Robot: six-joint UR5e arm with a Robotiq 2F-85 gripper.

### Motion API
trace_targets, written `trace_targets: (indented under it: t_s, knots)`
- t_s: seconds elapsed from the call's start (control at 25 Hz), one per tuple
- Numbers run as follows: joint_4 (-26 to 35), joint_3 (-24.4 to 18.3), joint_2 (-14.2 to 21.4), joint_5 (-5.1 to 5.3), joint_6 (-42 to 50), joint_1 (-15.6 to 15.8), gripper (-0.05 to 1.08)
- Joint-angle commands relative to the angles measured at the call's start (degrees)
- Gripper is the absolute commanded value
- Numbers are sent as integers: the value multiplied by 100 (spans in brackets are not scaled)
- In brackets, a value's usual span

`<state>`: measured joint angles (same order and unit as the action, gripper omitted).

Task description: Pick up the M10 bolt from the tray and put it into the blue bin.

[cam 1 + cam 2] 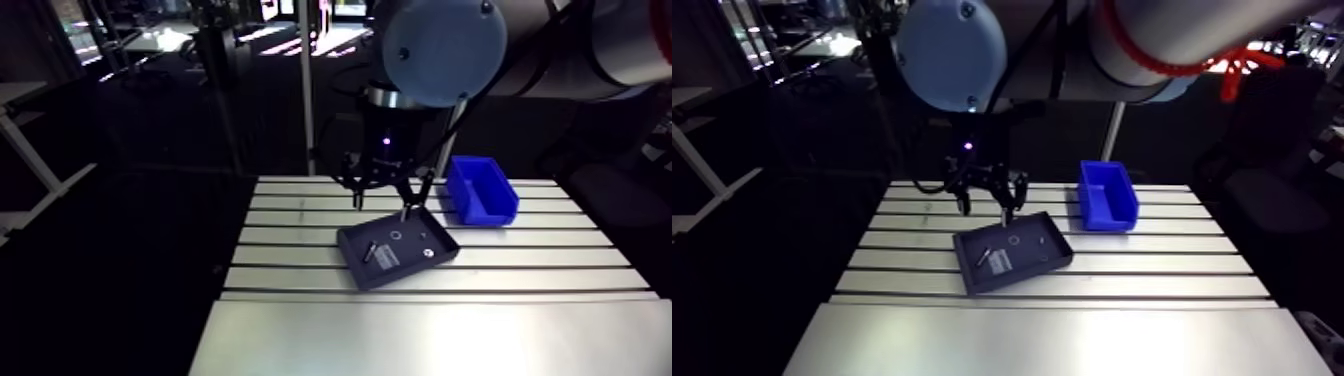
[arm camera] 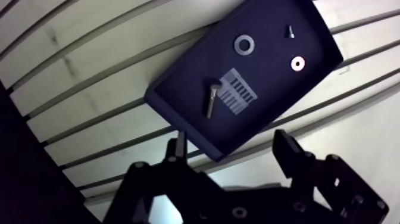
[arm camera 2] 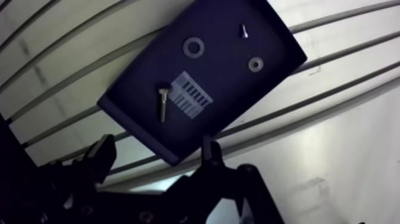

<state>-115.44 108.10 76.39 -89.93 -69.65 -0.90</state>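
Note:
A dark navy tray (image 2: pixel 274 83) lies on the slotted table. In it a silver M10 bolt (image 2: pixel 212 97) rests flat beside a barcode label (image 2: pixel 239 95). My gripper (image 2: pixel 230 143) hovers over one edge of the tray, open, with nothing between its fingers. The bolt lies just ahead of the fingertips, nearer one finger (image 2: pixel 180 142). In the arm view the gripper (image 1: pixel 381 205) hangs above the tray's far rim (image 1: pixel 385 222). The blue bin (image 1: pixel 480 188) stands to the tray's right, further back.
The tray also holds a large washer (image 2: pixel 243 44), a smaller washer (image 2: pixel 297 62) and a tiny screw (image 2: pixel 290 31). The table's left edge (image 1: pixel 235 250) drops off into darkness. Bare slotted tabletop (image 1: pixel 420 330) stretches in front of the tray.

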Motion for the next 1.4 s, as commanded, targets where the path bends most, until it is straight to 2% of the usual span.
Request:
trace_targets:
  t_s: [0.04, 0.16, 0.36, 0.56, 1.16, 1.4]
  knots:
    - [-256, 190, -50, -2, 0, 20, 32]
    - [-344, 269, -120, 7, 0, 20, 37]
    - [-502, 401, -173, -2, 0, 20, 38]
    - [-643, 489, -226, -2, 9, 20, 44]
    - [-845, 577, -428, 24, 18, 20, 45]
    - [-1127, 612, -516, 60, 9, 20, 45]
